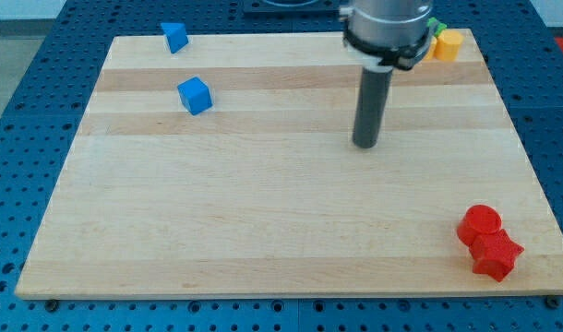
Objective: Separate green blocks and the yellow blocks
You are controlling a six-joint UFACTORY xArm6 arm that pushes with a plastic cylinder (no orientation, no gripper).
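Observation:
My tip rests on the board right of centre in the upper half. A yellow block sits at the view's top right corner, about 140 px up and right of the tip. A green block shows only as a sliver just left of the yellow one, touching it, mostly hidden behind the arm's housing. Whether other green or yellow blocks lie behind the arm cannot be told.
A blue block sits at the top left edge and a blue cube below it. A red cylinder and a red star-shaped block touch at the bottom right. The wooden board lies on a blue pegboard.

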